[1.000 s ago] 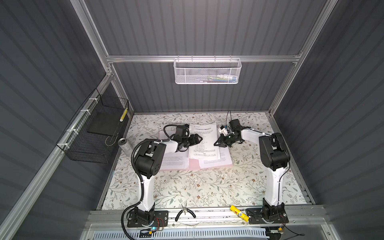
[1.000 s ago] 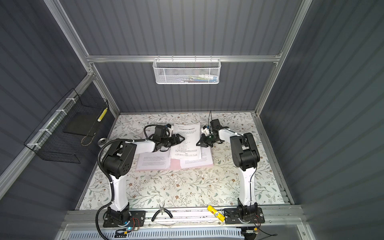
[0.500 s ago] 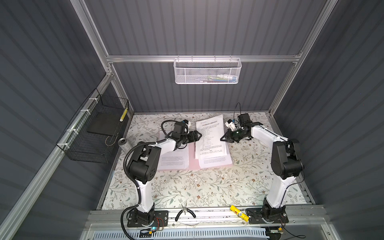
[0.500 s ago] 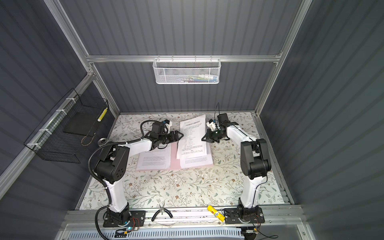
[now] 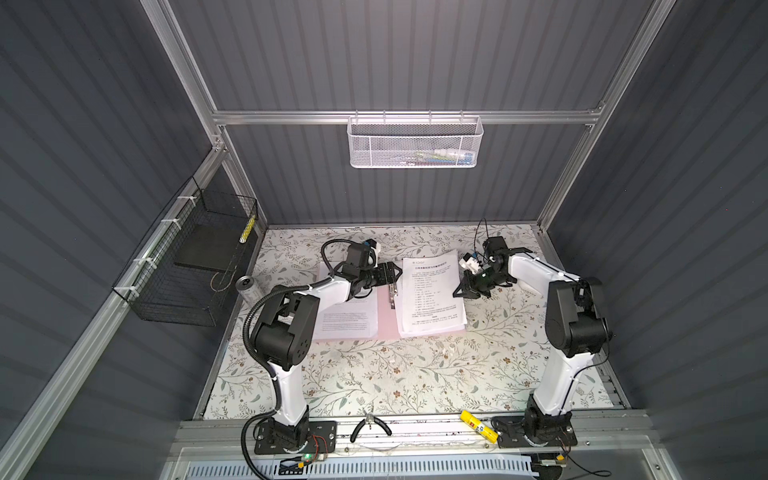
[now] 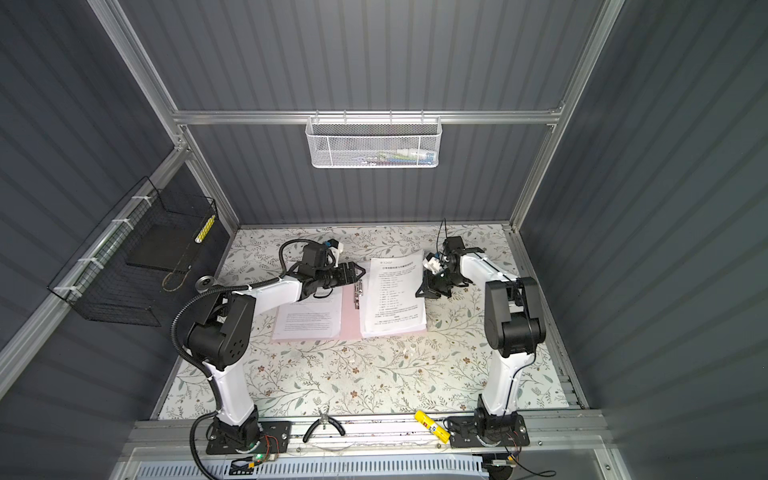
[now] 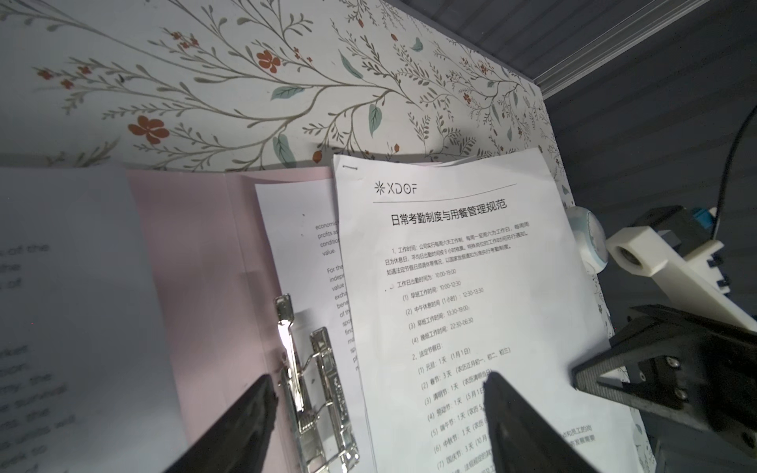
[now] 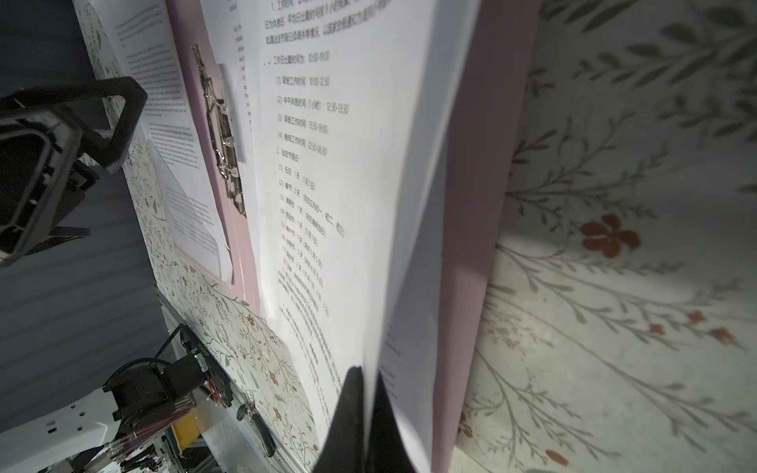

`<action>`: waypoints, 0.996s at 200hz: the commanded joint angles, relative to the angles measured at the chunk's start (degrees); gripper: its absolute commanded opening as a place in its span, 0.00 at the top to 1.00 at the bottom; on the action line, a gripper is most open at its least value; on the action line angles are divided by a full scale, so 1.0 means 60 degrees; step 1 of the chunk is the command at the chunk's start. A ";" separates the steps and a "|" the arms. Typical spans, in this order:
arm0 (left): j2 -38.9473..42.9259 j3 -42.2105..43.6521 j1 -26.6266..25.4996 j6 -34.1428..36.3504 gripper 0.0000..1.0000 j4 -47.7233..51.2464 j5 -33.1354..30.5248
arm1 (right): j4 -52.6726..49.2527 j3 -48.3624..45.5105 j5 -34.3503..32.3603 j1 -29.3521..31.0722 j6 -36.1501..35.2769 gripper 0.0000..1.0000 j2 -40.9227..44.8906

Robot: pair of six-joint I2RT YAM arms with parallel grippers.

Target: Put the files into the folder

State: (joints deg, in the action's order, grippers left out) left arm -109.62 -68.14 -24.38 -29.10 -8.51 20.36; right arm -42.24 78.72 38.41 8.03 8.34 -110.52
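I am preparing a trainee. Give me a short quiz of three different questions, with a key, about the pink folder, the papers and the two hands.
1. True or false: the left hand is shut on the metal clip.
2. What does the right hand pinch? A) the edge of the headed sheet B) the metal clip C) nothing.
3. Fill in: the pink folder lies ____, clip showing.
Key: 1 false, its jaws stand open; 2 A; 3 open.

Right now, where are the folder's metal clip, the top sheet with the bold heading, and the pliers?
metal clip (image 7: 325,364): left wrist view, on its silver lever bar.
top sheet (image 5: 432,291): in a top view, middle of the printed page.
pliers (image 5: 369,421): in a top view, at the joint above the handles.
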 commanded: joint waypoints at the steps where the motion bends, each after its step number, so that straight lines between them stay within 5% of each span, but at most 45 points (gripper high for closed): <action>1: 0.0295 0.0035 0.0035 0.0251 0.19 0.0276 -0.0024 | -0.0478 0.0466 0.0235 0.0092 -0.0469 1.00 -0.0375; 176: -0.0027 -0.0047 0.0050 0.0207 0.20 0.0188 -0.0035 | -0.0267 0.1033 0.0049 0.0492 -0.0063 1.00 -0.1127; 199: -0.0040 -0.0070 0.0060 0.0220 0.20 0.0203 -0.0040 | -0.0278 0.1017 0.0071 0.0506 0.0138 0.82 -0.1034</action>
State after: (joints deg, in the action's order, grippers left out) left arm -109.62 -68.12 -24.38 -28.86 -7.70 20.36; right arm -43.05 83.99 38.87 10.81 8.80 -116.99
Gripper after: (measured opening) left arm 0.804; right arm 0.118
